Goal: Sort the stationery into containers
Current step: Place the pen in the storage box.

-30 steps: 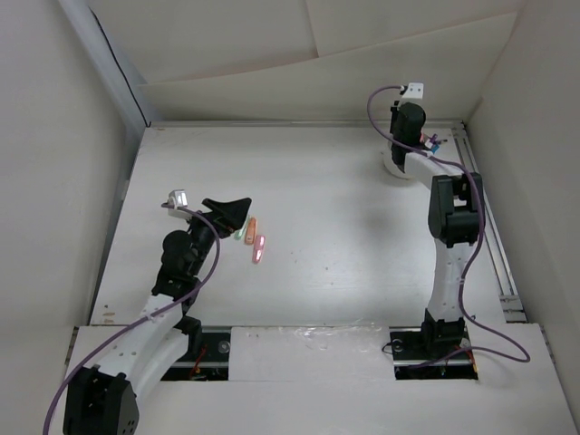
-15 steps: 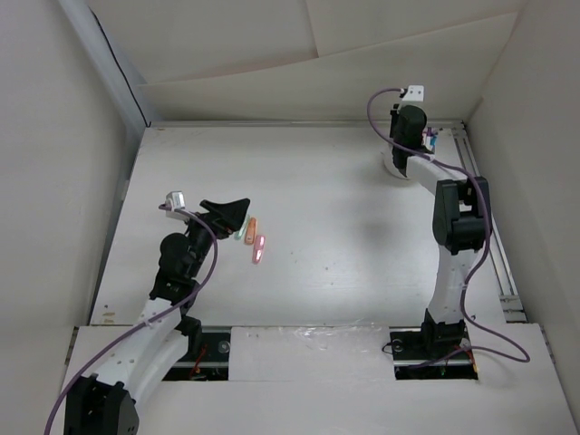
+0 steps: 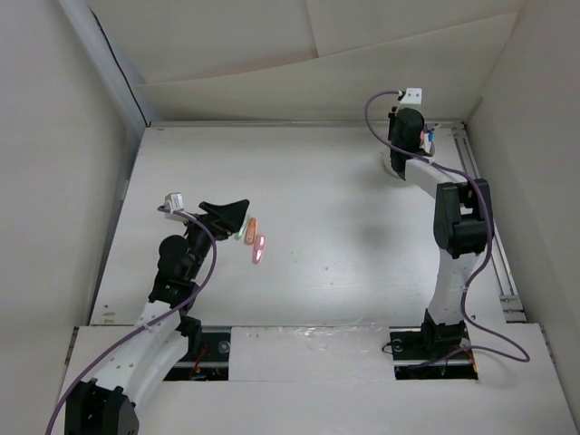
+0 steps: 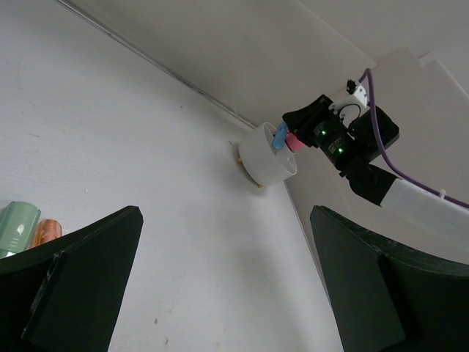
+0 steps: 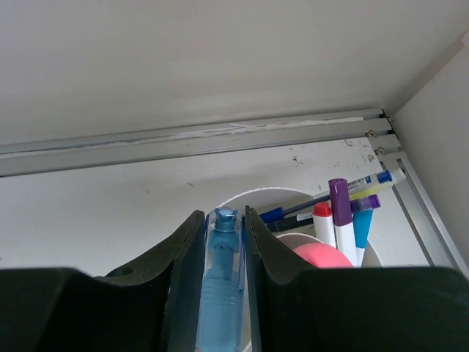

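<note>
My right gripper (image 5: 223,218) is shut on a translucent blue highlighter (image 5: 222,293), which stands upright over the near rim of the round white cup (image 5: 275,193). In the cup stand several pens (image 5: 338,213) and a pink capped bottle (image 5: 322,255). The left wrist view shows the cup (image 4: 267,155) far off against the back wall, with the blue highlighter (image 4: 281,136) above it. My left gripper (image 3: 227,210) is open and holds nothing. Just to its right on the table lie a green (image 3: 239,235), an orange (image 3: 252,227) and a pink highlighter (image 3: 260,248).
The cup sits in the back right corner, close to the metal rail (image 5: 220,136) along the back wall and the rail (image 3: 494,236) down the table's right side. White walls enclose the table (image 3: 344,236) on three sides.
The right wrist has shifted slightly over the cup, with the blue highlighter still in its jaws. The left arm has stayed where it was.
</note>
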Controlling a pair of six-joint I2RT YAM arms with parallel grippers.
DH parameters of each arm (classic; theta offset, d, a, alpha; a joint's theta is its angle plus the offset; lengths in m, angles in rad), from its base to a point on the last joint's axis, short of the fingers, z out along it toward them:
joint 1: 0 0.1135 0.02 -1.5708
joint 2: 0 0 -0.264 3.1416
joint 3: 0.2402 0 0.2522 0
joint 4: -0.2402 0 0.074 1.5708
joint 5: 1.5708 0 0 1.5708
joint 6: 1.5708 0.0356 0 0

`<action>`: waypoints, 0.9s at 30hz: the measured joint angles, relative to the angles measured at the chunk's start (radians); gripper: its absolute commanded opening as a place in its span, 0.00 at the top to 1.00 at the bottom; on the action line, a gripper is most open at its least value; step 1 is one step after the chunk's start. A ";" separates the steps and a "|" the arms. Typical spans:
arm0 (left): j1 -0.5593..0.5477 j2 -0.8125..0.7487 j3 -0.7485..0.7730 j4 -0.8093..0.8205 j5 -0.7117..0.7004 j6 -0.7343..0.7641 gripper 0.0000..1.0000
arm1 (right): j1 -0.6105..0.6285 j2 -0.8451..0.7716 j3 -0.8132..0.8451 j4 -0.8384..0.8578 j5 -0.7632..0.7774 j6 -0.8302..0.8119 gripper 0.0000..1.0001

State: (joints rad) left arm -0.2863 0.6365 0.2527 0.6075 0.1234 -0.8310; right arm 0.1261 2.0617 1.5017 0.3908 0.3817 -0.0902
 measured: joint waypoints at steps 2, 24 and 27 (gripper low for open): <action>0.000 0.000 0.000 0.000 0.000 0.000 0.00 | 0.008 0.002 0.001 0.000 0.013 0.000 0.73; 0.000 0.008 0.000 -0.002 0.000 0.000 0.00 | 0.085 0.060 0.021 0.090 0.278 -0.082 0.75; 0.000 0.008 0.000 -0.005 0.000 0.000 0.00 | 0.085 0.072 0.030 0.092 0.295 -0.092 0.75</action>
State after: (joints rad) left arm -0.2863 0.6441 0.2527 0.6029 0.1230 -0.8314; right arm 0.2108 2.1342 1.5318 0.4831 0.6769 -0.1822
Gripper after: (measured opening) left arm 0.997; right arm 0.306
